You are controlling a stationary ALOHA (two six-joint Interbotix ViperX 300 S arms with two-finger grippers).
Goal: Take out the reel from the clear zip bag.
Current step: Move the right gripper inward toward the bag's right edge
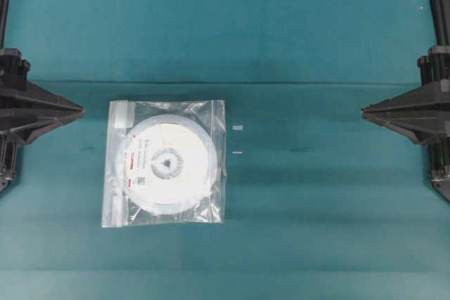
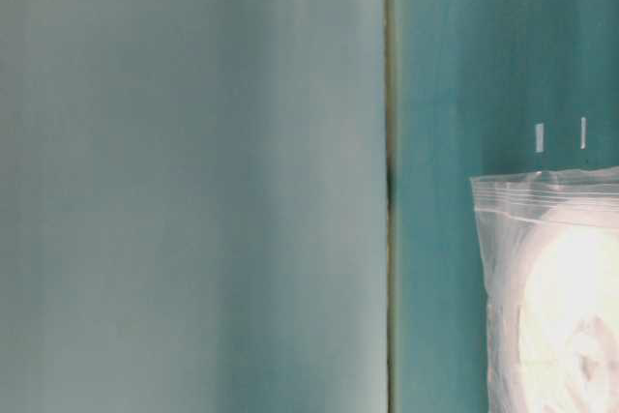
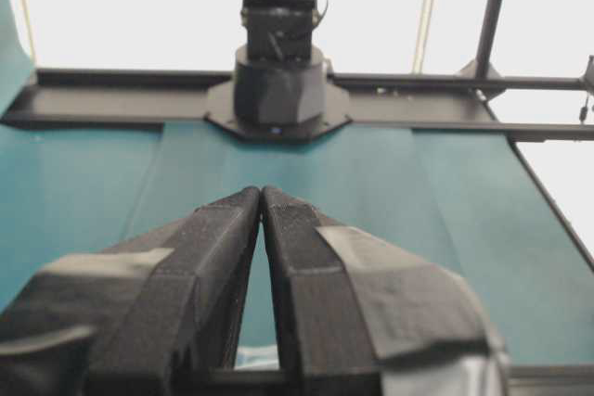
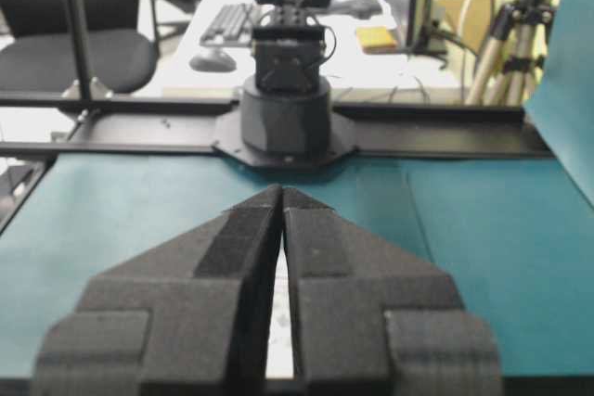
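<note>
Looking down, I see the reel [image 1: 166, 164] sealed inside the bag [image 1: 215, 114]; left gripper [image 1: 79, 112] and right gripper [image 1: 365, 111] pinched together, empty; everything remains.

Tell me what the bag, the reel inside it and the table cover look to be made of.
The clear zip bag: thin transparent plastic film, glossy; it crinkles and glints, with a zip strip along one edge. The reel: probably rigid white-translucent plastic, matte through the film, with a moulded hub. The table cover: dull teal sheet, possibly fabric or matting; faint fold lines, no shine.
</note>
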